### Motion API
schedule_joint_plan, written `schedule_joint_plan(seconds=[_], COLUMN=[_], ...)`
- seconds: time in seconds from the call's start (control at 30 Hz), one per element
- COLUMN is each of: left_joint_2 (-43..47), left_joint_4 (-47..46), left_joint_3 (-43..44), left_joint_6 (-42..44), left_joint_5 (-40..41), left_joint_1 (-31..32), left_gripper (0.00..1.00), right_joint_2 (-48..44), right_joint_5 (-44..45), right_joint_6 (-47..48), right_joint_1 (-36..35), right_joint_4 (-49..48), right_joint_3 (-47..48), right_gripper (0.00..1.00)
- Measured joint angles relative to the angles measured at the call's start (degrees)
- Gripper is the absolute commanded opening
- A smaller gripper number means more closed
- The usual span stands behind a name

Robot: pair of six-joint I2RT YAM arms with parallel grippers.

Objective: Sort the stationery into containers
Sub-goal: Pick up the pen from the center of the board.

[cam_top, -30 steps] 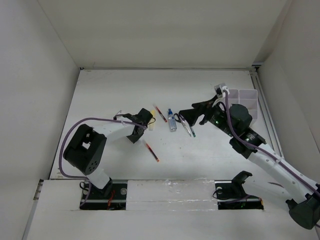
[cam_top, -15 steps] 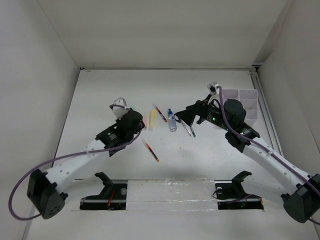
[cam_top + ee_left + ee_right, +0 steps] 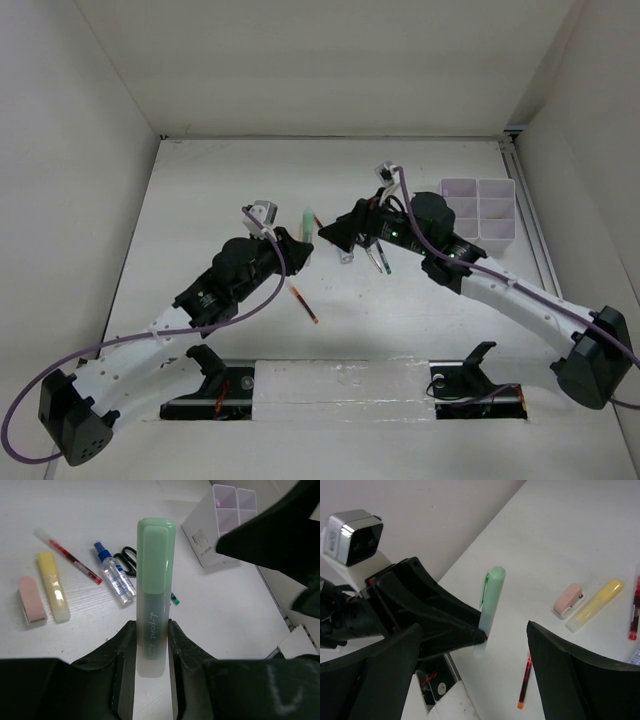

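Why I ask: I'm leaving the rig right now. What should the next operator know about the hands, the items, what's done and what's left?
Left hand: shut on the green highlighter, which is lifted off the table.
Right hand: open and empty, close to the green highlighter.
On the table: pink stick, yellow stick, red pen, blue-capped bottle, scissors, second red pen, and a dark pen that is partly hidden.
Organizer: at the far right, with a small pink thing visible inside.
Done: one small pink item seems to be in the organizer.
Left: the green highlighter, then every item on the table.
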State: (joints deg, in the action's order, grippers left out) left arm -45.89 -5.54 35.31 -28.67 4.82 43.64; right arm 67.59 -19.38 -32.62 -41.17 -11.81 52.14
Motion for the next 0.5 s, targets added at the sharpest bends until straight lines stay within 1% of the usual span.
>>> schedule_joint_plan(seconds=[0.13,0.27,0.3,0.33,0.4,0.43,0.47,0.5], left_joint_2=[-0.5,0.0,0.1,0.1,0.2,0.2,0.2,0.2], left_joint_4=[-1.7,-2.6,-2.6,-2.8,-2.8,-2.8,-2.8,-2.8], left_joint_3=[0.0,0.0,0.0,0.0,0.0,0.0,0.0,0.0], left_joint_6=[1.7,2.5,2.6,2.7,2.8,2.8,3.0,3.1], left_joint_5=[-3.6,-6.0,-6.4,-6.7,-7.4,-7.7,-8.0,-8.1], left_joint_1=[0.2,0.2,0.2,0.2,0.2,0.2,0.2,0.2], left_gripper=[0.0,0.0,0.0,0.0,0.0,0.0,0.0,0.04], right_joint_2=[5.0,9.0,9.7,10.3,11.2,11.5,11.8,12.0], right_joint_5=[4.1,7.9,8.6,9.4,10.6,11.3,11.6,11.9], right_joint_6=[-0.9,-2.4,-2.6,-2.9,-3.3,-3.4,-3.5,-3.8], right_joint_1=[-3.3,-5.4,-5.9,-6.2,-6.6,-7.0,-7.3,-7.4], right_joint_4=[-0.7,-0.6,-0.6,-0.5,-0.6,-0.6,-0.6,-0.7], right_joint_3=[2.0,3.1,3.4,3.7,4.3,4.7,5.1,5.4], right_gripper=[0.88,0.77,0.68,0.64,0.49,0.38,0.25,0.12])
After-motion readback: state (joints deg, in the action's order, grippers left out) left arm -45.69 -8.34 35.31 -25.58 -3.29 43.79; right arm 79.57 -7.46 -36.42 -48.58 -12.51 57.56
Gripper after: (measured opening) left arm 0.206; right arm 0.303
